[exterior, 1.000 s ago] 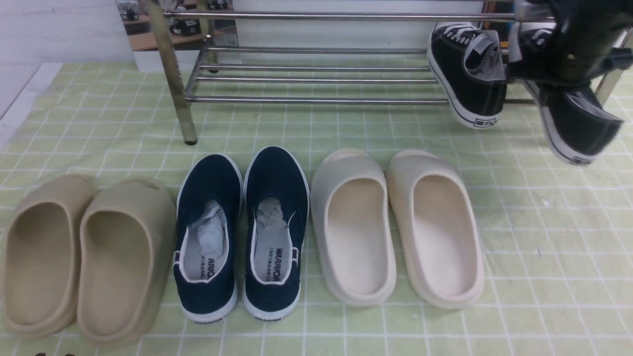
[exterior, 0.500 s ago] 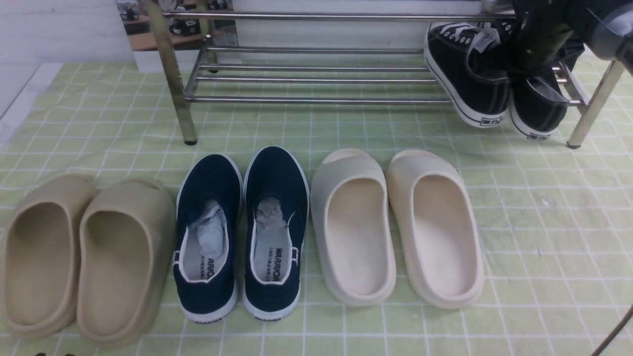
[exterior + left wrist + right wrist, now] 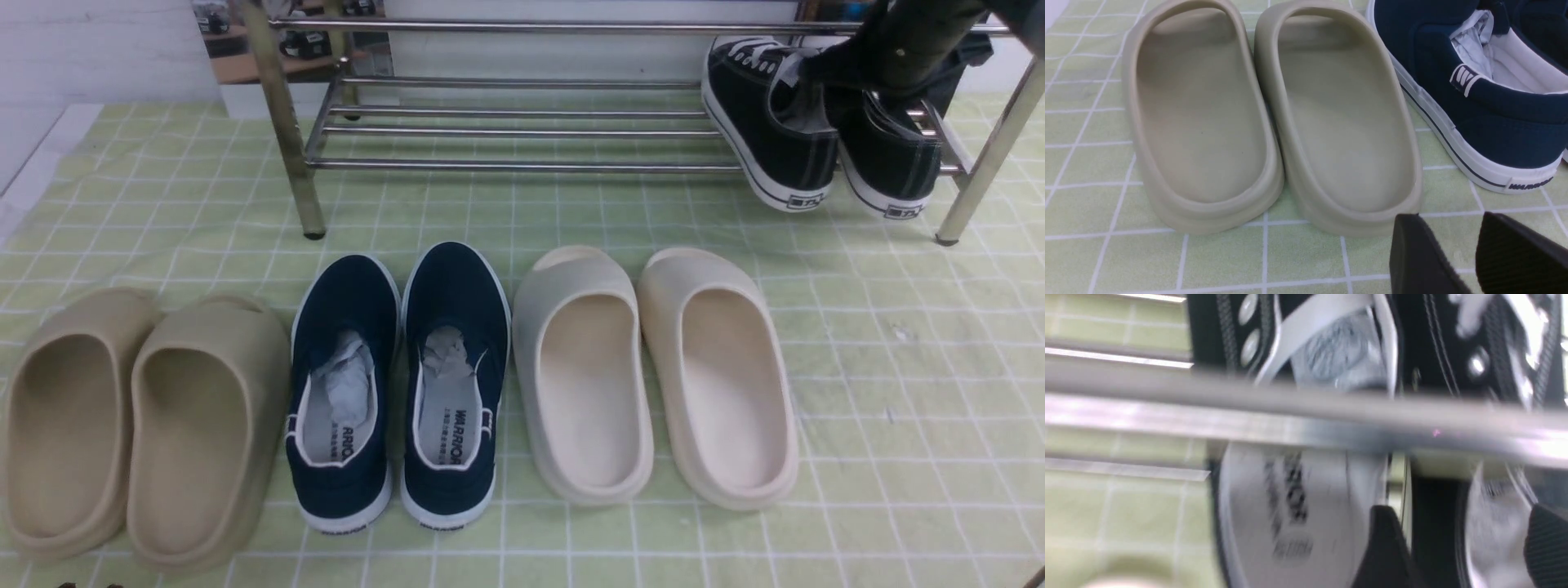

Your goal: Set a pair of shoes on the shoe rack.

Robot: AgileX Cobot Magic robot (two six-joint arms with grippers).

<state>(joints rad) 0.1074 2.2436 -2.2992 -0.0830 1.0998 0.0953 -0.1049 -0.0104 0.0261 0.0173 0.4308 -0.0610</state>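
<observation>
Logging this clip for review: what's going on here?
The right gripper, open, hangs over the two black sneakers, which lie on the lower shelf at the right end of the shoe rack, heels overhanging its front bar. The left gripper hovers open by the tan slides. Navy slip-ons and cream slides sit on the mat.

Black sneakers [image 3: 775, 131] on shoe rack [image 3: 522, 164]

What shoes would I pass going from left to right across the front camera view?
tan slides → navy slip-ons → cream slides → black sneakers, which sit farther back than the rest.
</observation>
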